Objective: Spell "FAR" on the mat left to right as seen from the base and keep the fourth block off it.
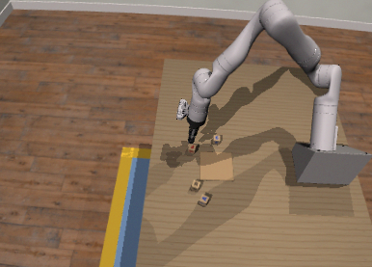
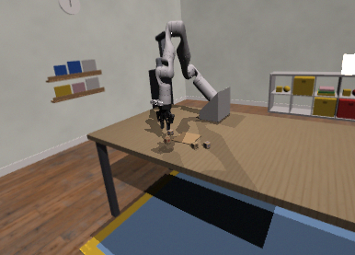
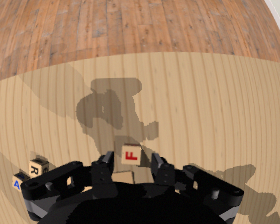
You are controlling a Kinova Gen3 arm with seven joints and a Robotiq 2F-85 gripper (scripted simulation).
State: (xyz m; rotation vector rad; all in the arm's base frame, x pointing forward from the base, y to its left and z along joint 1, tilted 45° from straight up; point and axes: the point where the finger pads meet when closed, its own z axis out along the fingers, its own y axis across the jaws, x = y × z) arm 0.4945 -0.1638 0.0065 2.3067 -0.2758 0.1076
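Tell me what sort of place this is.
Probably a playroom or classroom fitted out for robot work: a white cubby shelf with yellow and red bins, a round white wall clock, and a grey jointed robot arm over small wooden letter blocks.

Seen from above, blocks hem the mat (image 1: 217, 166) (image 2: 192, 138): the blue-marked one (image 1: 217, 139) (image 2: 170, 133) at twelve o'clock, F (image 1: 192, 148) (image 2: 167, 140) (image 3: 131, 155) at ten, R (image 1: 196, 185) (image 2: 194, 145) (image 3: 38, 168) near eight, A (image 1: 204, 200) (image 2: 207, 144) (image 3: 18, 183) at seven. R and A leave a tight slot. Toward three o'clock, the claw (image 1: 192, 141) (image 2: 166, 126) (image 3: 132, 160) has a wide way in, short of the arm's pedestal (image 1: 318, 173) (image 2: 223, 108).
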